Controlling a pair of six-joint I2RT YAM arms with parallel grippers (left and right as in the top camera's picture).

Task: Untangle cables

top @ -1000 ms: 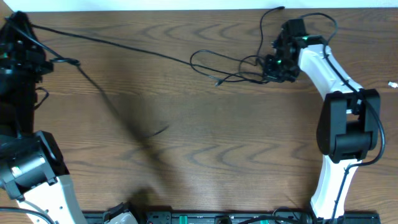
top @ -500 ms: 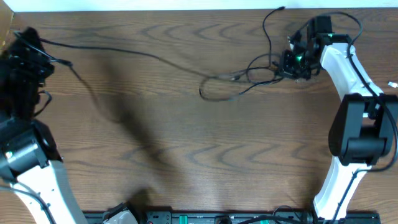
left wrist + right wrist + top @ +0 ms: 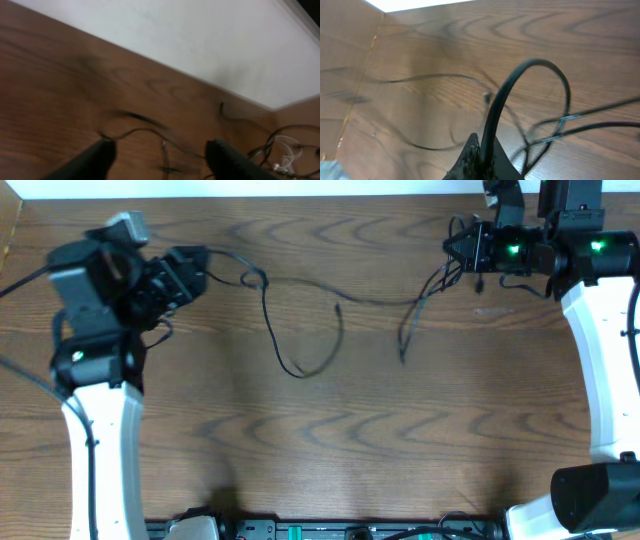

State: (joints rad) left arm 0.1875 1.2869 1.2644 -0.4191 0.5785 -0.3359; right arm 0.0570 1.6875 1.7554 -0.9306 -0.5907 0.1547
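Left wrist blurred, left gripper spread; right gripper pinches black cable

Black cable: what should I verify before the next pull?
1. Right end effector clamped on the black cable: ok, shut on it.
2. Left end effector gripping: not ok, fingers apart, nothing clamped between them.
3. Cable free of snags: not ok, a small loop sits near the left end effector.
4. Slack lying on the table: not ok, it hangs in the air.
5. White cable located: cannot tell, only blurred white strands at the left wrist view's edge.
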